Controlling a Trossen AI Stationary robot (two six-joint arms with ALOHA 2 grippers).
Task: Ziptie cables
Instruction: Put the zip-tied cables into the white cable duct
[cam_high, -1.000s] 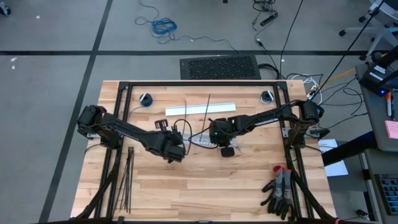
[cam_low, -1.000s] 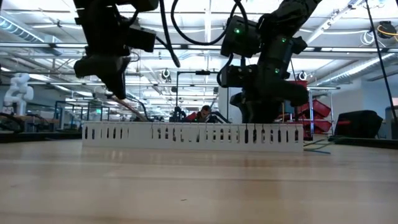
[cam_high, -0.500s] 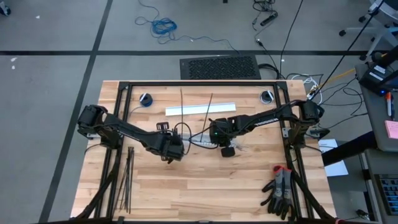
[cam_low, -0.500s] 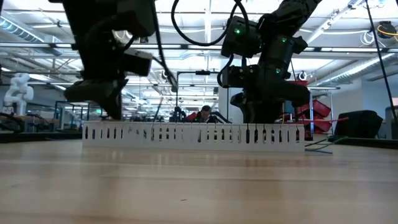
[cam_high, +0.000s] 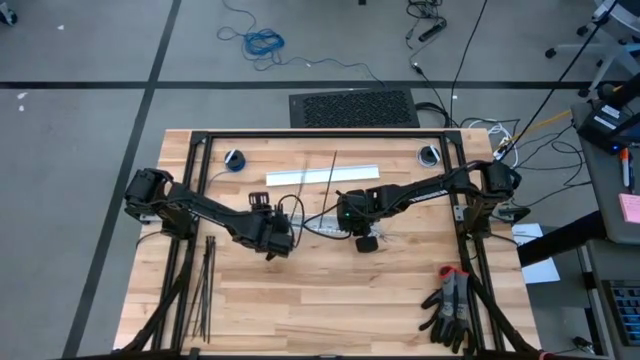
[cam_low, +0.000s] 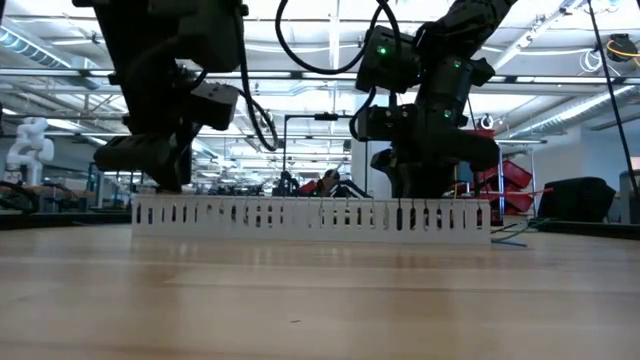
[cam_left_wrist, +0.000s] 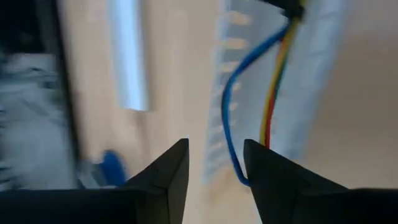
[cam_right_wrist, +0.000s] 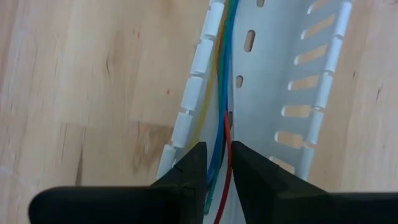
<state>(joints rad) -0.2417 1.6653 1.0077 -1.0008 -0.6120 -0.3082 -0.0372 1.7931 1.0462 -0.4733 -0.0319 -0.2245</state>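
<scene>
Wooden table (cam_high: 330, 300), cables (cam_right_wrist: 222, 93) lengthwise in channel (cam_right_wrist: 273, 87)

grey floor (cam_high: 80, 150), ceiling strip lights (cam_low: 300, 75)

Robotics lab or workshop in a large open industrial hall. Grey concrete floor (cam_high: 90, 60) with dark seam lines, loose cabling and a blue coiled cable (cam_high: 264, 41) on it. Wooden bench (cam_high: 330, 300) inside a black frame (cam_high: 320, 133). Low view: exposed ceiling beams, strip lights, a white robot arm (cam_low: 28, 140), red bins (cam_low: 515, 178).
</scene>
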